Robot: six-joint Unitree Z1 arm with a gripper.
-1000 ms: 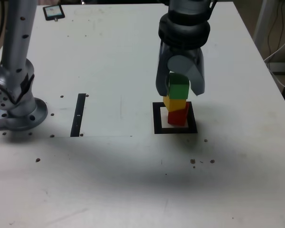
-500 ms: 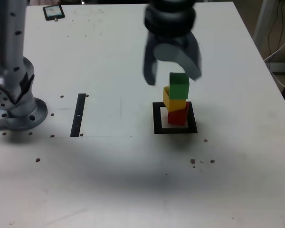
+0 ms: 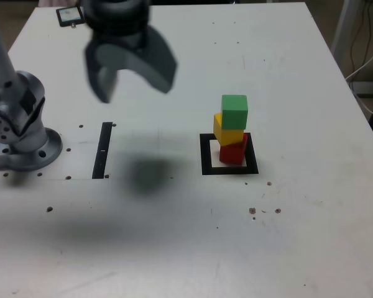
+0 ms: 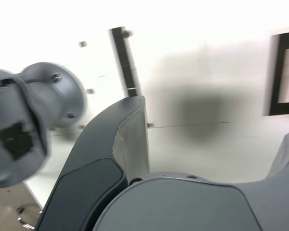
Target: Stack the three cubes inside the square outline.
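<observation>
White tabletop [image 3: 286, 236], speckled with small dark marks, carries your finished-looking work: the three cubes stand as one column inside the square outline [image 3: 206, 155], toward the exterior view's right. You see the red cube [image 3: 234, 151] at the base, sitting on the white centre of the frame, the yellow cube [image 3: 227, 130] on top of it, and the green cube [image 3: 234, 110] crowning the pile. The column is not plumb: the yellow block sits offset toward the exterior view's left of the red one, and the green leans back the other way, so each layer overhangs the one beneath. That stagger likely reflects how each block was set down, and your tower looks stable only while nothing touches it.

Nothing grips the stack. Your pincer [image 3: 132, 77] hangs above the tabletop well apart from the cubes, toward the exterior view's left, its two grey jaws spread wide and empty, casting a soft shadow on the surface below. From the wrist view, a corner of the square outline [image 4: 279, 72] shows at the edge, blurred, with the jaws apart in the foreground.

Beyond the pincer, the thin black strip [image 3: 103, 150] lies beside the arm's base [image 3: 22, 139], and a small dark device [image 3: 69, 16] rests at the far corner. Judged from this, your stacking appears complete.
</observation>
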